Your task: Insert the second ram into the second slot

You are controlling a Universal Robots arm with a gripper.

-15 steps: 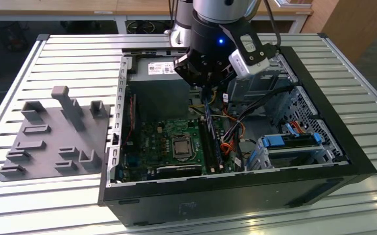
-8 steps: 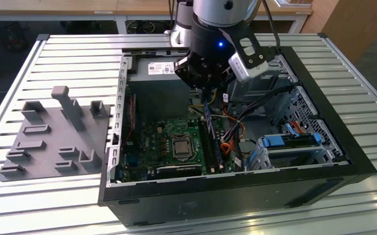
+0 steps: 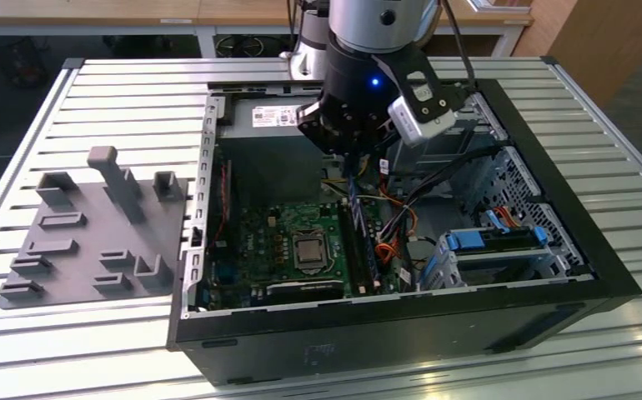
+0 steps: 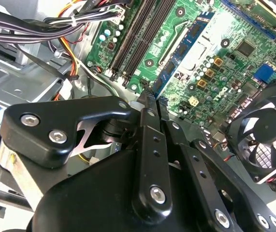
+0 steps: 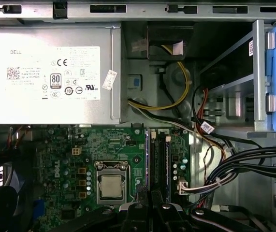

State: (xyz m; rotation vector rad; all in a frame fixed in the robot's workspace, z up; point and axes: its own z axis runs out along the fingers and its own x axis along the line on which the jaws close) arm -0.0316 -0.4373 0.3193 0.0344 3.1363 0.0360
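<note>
Slatted metal table (image 3: 132,92), one. On it sit one open computer case (image 3: 388,321) and one grey fixture tray (image 3: 98,237), the tray at the case's 9 o'clock in the exterior view. One arm (image 3: 377,25) stands over the case at its 12 o'clock.

Inside: one power supply (image 5: 46,72), one green motherboard (image 5: 70,145), one fan (image 4: 263,140), one CPU socket (image 5: 111,186) (at the gripper's 7 o'clock in the exterior view).

Gripper (image 4: 153,100) is low over the back end of the memory slots (image 5: 155,162). Jaws are drawn nearly together, and the near end of the second ram (image 4: 179,50) sits in the slit between them. Held, by my reading. The ram stands on edge, running from the tips along the socket side of the slots. Whether its lower edge has entered a slot, cannot tell.

Handling, judged: light, stiff and thin. It would likely crack if twisted, and the smooth faces may slip. Best taken by the top edge on bare board, off the chips and contacts.

Count: one blue ram, and two dark slots beside it in the first wrist view.
</note>
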